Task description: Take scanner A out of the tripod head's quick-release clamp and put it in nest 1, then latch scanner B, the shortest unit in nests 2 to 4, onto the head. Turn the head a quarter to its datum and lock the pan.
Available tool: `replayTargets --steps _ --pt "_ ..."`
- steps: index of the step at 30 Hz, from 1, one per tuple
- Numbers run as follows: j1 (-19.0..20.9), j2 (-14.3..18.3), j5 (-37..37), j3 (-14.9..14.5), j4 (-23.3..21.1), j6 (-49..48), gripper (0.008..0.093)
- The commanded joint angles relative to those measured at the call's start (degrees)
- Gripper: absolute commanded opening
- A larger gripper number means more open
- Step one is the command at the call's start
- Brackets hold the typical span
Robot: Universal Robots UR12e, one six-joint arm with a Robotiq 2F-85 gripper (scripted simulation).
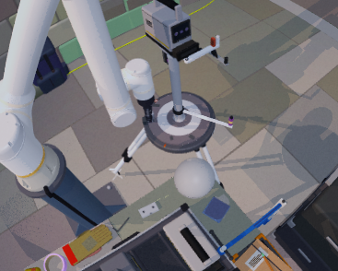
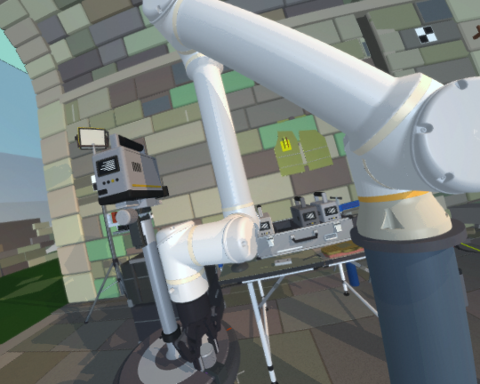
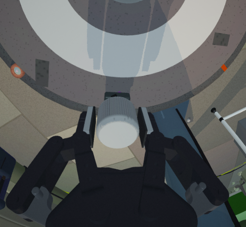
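Note:
The tripod's round base disc [image 1: 179, 121] sits raised above the floor with the column rising from its centre, and a grey scanner [image 1: 166, 24] is mounted on the head at the top, with a red-tipped lever [image 1: 213, 42] beside it. A ribbed white knob [image 3: 117, 122] sticks out from the disc's rim. My gripper [image 3: 117, 126] is down at that rim, open, with the knob between its fingers. A thin pan handle [image 1: 208, 120] reaches out over the disc. Several scanners [image 2: 310, 213] stand in the case on the table behind.
The folding table [image 2: 295, 262] with the open case [image 2: 304, 238] stands right of the tripod, near my blue pedestal [image 2: 417, 306]. A white dome [image 1: 195, 178], a blue pad [image 1: 217, 208] and a blue bar [image 1: 253, 228] lie on the table. Tripod legs [image 1: 131, 152] spread over the floor.

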Motion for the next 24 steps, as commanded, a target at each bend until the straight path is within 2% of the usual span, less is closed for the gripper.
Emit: replayTargets --steps 1,22,24 --pt "0.0 0.0 0.0 0.0 0.0 0.0 0.0526" --pt "0.0 0.0 0.0 0.0 0.0 0.0 0.0456" --pt "0.0 0.0 0.0 0.0 0.0 0.0 0.0428"
